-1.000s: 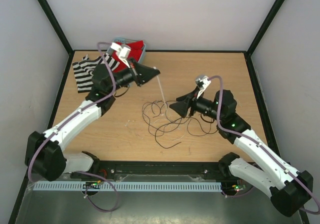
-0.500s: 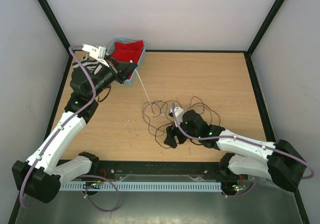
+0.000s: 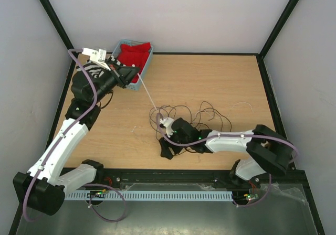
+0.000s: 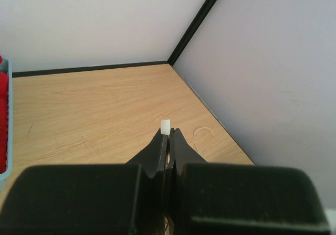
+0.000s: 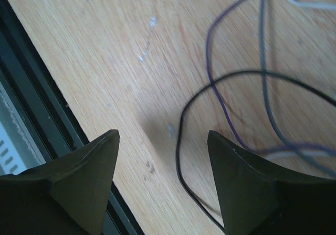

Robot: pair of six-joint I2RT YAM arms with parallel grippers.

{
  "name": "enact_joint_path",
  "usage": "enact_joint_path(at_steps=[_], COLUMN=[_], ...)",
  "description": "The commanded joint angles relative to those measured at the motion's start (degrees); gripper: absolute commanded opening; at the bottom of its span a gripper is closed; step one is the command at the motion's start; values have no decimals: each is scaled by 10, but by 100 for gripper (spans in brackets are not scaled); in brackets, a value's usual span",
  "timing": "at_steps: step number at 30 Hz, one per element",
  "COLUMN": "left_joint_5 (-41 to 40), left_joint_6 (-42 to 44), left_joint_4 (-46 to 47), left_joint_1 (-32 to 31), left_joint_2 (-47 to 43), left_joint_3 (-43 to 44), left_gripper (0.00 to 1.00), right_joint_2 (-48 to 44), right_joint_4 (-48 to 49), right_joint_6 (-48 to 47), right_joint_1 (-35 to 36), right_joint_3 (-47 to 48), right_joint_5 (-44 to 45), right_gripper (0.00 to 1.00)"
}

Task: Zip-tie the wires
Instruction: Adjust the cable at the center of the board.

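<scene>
The wires (image 3: 197, 120) lie in dark loops with a few pale strands in the middle of the wooden table. My left gripper (image 3: 136, 77) is raised beside the blue basket and is shut on the white zip tie (image 3: 149, 95). The strip slants down to the wires' left edge. In the left wrist view its white end (image 4: 165, 127) sticks out between the closed fingers. My right gripper (image 3: 167, 150) is open and low over the table at the wires' near-left edge. In the right wrist view a black wire loop (image 5: 179, 140) lies between its spread fingers (image 5: 161, 135), which hold nothing.
A blue basket (image 3: 145, 68) holding red cloth stands at the back left, with a striped cloth (image 3: 90, 69) beside it. A black rail (image 3: 173, 175) runs along the front edge, close to my right gripper. A loose pale strand (image 3: 241, 105) lies at the right.
My right arm has swung down and toward the front, from above the wires' middle to their near-left edge. My left arm has pulled back toward the basket, taking the zip tie with it.
</scene>
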Motion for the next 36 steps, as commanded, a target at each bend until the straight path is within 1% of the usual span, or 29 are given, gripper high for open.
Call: enact_joint_path(at_steps=[1, 4, 7, 12, 16, 18, 21, 24, 27, 31, 34, 36], left_joint_5=[20, 39, 52, 71, 84, 85, 89, 96, 101, 101, 100, 99], left_joint_6=[-32, -55, -66, -85, -98, -101, -103, -105, -106, -105, -105, -104], left_joint_4=[9, 9, 9, 9, 9, 9, 9, 9, 9, 9, 9, 10], left_joint_1=[18, 30, 38, 45, 47, 47, 48, 49, 50, 51, 52, 52], left_joint_2=[-20, -26, -31, -31, -27, -28, -31, -32, -31, -28, -27, -26], left_joint_3=[-2, 0, 0, 3, 1, 0, -1, -1, 1, 0, -2, -3], left_gripper=[0, 0, 0, 0, 0, 0, 0, 0, 0, 0, 0, 0], right_joint_2=[60, 123, 186, 285, 342, 366, 386, 354, 275, 172, 104, 79], right_joint_4=[18, 22, 13, -33, -64, -73, -99, -120, -129, -155, -160, -159], right_joint_6=[-6, -8, -16, -38, -47, -44, -47, -60, -65, -74, -79, -85], right_joint_1=[17, 17, 17, 16, 13, 8, 4, 2, -10, -40, -66, -93], right_joint_3=[58, 109, 178, 312, 407, 453, 496, 484, 434, 375, 329, 303], right_joint_5=[-15, -27, -24, -2, 33, 34, 29, 44, 43, 19, 29, 36], right_gripper=[78, 78, 79, 79, 81, 81, 82, 82, 83, 85, 87, 88])
